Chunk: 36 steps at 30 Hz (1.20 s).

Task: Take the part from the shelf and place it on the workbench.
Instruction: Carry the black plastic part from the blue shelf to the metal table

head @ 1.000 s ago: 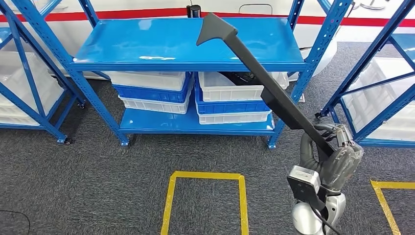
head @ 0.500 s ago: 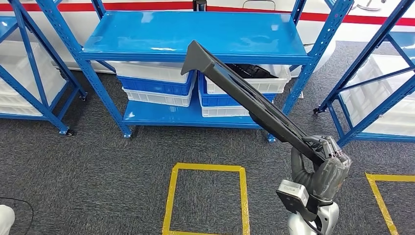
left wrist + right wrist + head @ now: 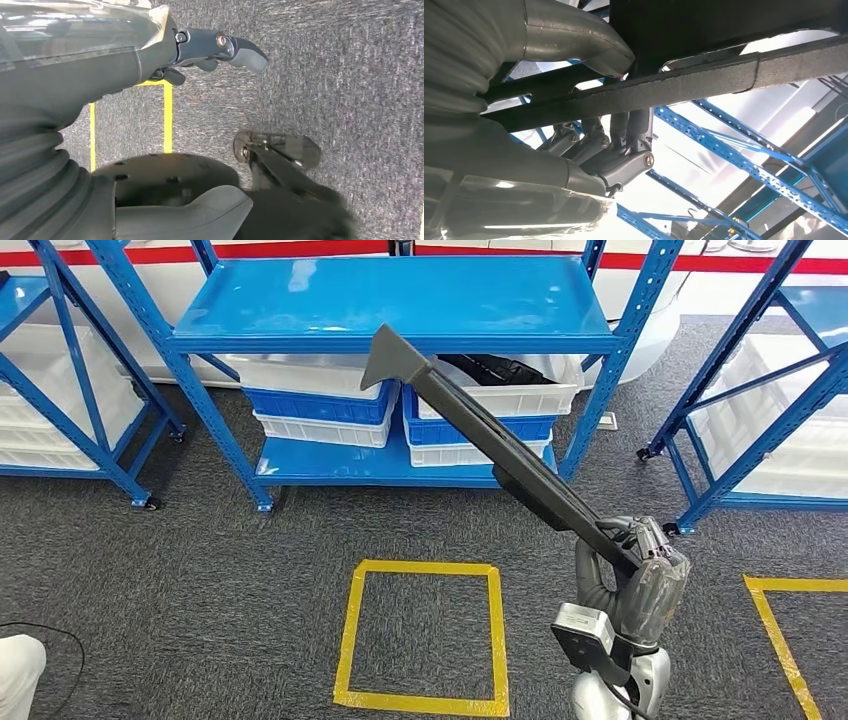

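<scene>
One long black part [image 3: 480,430], clamped at its lower end in the right robot hand [image 3: 640,550], slanting up before the blue shelf [image 3: 390,305]. Six bins below, partly hidden. Left robot hand [image 3: 200,50]: empty, fingers extended over carpet.

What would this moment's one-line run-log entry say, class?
stage: carrying | right hand: grips long black part | left hand: holds nothing | part: off blue shelf, raised over carpet

Left hand [image 3: 165,50] above grey carpet [image 3: 350,75]
</scene>
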Each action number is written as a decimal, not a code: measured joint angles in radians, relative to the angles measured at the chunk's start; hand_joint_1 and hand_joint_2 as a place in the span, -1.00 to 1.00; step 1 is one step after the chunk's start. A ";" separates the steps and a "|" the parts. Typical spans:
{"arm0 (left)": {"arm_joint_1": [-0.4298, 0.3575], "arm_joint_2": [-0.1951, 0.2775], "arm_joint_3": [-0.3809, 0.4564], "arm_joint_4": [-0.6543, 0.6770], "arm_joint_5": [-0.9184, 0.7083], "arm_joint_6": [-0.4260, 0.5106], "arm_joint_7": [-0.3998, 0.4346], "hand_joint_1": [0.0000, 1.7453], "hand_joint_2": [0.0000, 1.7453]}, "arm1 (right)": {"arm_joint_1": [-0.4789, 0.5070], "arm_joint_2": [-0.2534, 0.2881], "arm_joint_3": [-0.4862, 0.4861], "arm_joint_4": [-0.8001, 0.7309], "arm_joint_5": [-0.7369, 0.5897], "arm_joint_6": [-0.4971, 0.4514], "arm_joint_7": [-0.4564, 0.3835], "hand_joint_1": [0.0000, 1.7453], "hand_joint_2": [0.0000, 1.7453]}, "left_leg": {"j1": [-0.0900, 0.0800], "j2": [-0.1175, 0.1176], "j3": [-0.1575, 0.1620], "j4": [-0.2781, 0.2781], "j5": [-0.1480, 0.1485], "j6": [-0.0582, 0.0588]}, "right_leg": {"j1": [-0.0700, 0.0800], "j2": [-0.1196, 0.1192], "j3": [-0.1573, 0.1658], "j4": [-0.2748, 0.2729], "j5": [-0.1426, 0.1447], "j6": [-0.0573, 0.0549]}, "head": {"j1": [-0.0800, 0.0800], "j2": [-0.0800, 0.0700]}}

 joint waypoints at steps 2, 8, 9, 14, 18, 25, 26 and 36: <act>-0.002 0.000 0.000 0.000 0.000 0.001 -0.002 -1.00 1.00 | -0.002 0.002 0.002 0.001 0.000 0.000 0.000 1.00 1.00 | -0.005 -0.004 0.055 -0.092 0.012 0.009 | 0.001 0.000 -0.005 -0.001 0.012 0.014 | 0.001 0.000; -0.005 -0.004 0.007 0.000 0.012 0.011 -0.031 -1.00 1.00 | -0.003 0.004 0.002 0.003 0.066 -0.001 0.008 1.00 1.00 | -0.011 0.006 0.017 -0.120 0.059 0.057 | 0.005 0.001 -0.068 0.100 -0.060 0.023 | 0.005 0.000; -0.006 -0.005 0.008 0.000 0.013 0.013 -0.033 -1.00 1.00 | -0.003 0.004 0.002 0.003 0.086 -0.001 0.014 1.00 1.00 | -0.013 0.007 0.003 -0.120 0.069 0.061 | 0.007 0.001 -0.091 0.167 -0.103 0.016 | 0.007 0.000; -0.005 -0.005 0.013 0.000 0.021 0.021 -0.020 -1.00 1.00 | -0.001 -0.006 -0.001 -0.010 0.139 -0.002 0.045 1.00 1.00 | -0.022 0.012 -0.057 -0.112 0.112 0.061 | 0.011 0.001 -0.024 0.210 -0.101 0.039 | 0.009 0.000; -0.006 -0.008 0.024 0.000 0.023 0.022 -0.007 -1.00 1.00 | -0.005 -0.023 -0.003 -0.030 0.097 -0.003 0.052 1.00 1.00 | -0.029 0.012 -0.083 -0.094 0.133 0.046 | 0.021 0.003 0.125 -0.024 -0.094 0.024 | 0.007 0.000; -0.004 -0.009 0.030 0.000 0.016 0.015 -0.015 -1.00 1.00 | -0.025 -0.044 -0.010 -0.030 0.040 -0.003 0.073 1.00 1.00 | -0.013 0.002 -0.161 0.122 -0.033 0.007 | 0.009 -0.001 0.079 -0.026 -0.045 -0.026 | -0.004 0.000; -0.004 -0.009 0.030 0.000 0.012 0.012 -0.016 -1.00 1.00 | -0.030 -0.048 -0.011 -0.029 0.031 -0.003 0.075 1.00 1.00 | -0.010 0.002 -0.174 0.180 -0.057 0.002 | 0.010 -0.002 0.069 -0.023 -0.040 -0.025 | -0.004 0.000; -0.004 -0.008 0.030 0.001 -0.018 0.001 -0.016 -1.00 1.00 | -0.072 -0.080 -0.035 -0.003 -0.043 -0.003 0.057 1.00 1.00 | -0.016 0.000 0.016 -0.094 0.038 0.041 | 0.010 -0.002 0.006 0.010 -0.011 0.023 | -0.004 0.000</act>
